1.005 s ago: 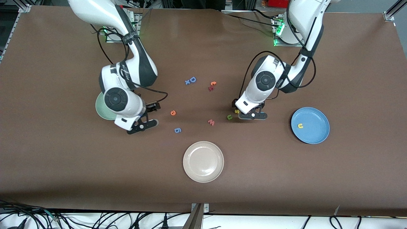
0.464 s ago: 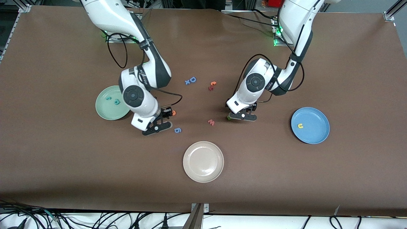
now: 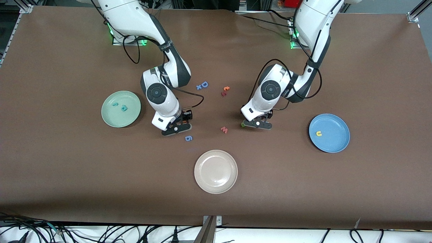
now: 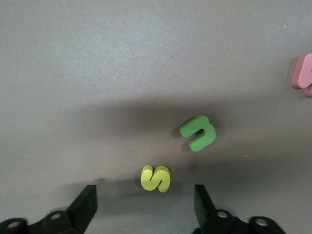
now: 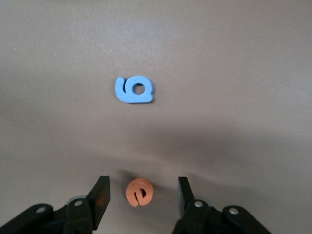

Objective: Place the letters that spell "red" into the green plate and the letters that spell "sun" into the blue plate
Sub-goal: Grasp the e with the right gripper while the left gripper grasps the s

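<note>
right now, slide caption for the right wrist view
Right gripper open around the orange "e" on the table, blue "g" lying nearby.

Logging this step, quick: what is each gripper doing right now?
Left gripper: open, fingers astride the small yellow foam "s", not gripping it.
Right gripper: open, fingers astride the small orange foam "e", not gripping it.

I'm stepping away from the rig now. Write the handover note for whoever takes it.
Left end effector: open, straddling the yellow "s"; olive-green "u" lies on the table beside it.
Right end effector: open around the orange "e", not yet gripped; blue "g" stays.
Done: teal "r" and "d" in the green plate; yellow "n" in the blue plate.
Left: "e" to green; "s" and "u" to blue.
</note>
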Available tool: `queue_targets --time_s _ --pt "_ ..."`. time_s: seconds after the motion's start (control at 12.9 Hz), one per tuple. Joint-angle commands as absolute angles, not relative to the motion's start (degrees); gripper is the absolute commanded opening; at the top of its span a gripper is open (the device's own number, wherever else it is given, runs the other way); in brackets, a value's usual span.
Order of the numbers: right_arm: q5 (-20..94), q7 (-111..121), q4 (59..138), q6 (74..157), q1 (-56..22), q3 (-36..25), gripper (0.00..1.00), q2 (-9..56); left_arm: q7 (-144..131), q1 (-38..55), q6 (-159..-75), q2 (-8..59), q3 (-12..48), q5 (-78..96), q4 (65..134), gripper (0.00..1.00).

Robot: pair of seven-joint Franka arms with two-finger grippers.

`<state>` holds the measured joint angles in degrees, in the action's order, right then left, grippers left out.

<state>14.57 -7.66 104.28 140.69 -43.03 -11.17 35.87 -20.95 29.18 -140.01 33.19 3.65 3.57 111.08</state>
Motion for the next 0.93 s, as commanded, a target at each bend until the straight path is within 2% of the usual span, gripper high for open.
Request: queue_targets --time_s 0.0,0.23,0.7,0.85 --pt "15.56 -8.79 110.46 148.08 -44.56 -11.34 0.67 35.07 -19.25 30.41 -140.19 34.1 2.46 4.92 110.3 0.85" --pt "15.47 -8.7 111.53 148.1 -44.56 -11.34 0.66 34.89 -19.16 30.5 -140.19 34.36 2.37 4.92 110.22 0.75" --pt "15.47 -8.27 111.18 148.1 -44.65 -11.34 0.16 34.89 -19.16 31.02 -141.58 34.28 1.32 4.66 109.95 0.75" --pt "15.29 -7.74 110.92 147.48 -44.56 -11.51 0.16 34.28 -19.16 31.37 -142.82 34.54 1.32 4.66 109.95 0.74"
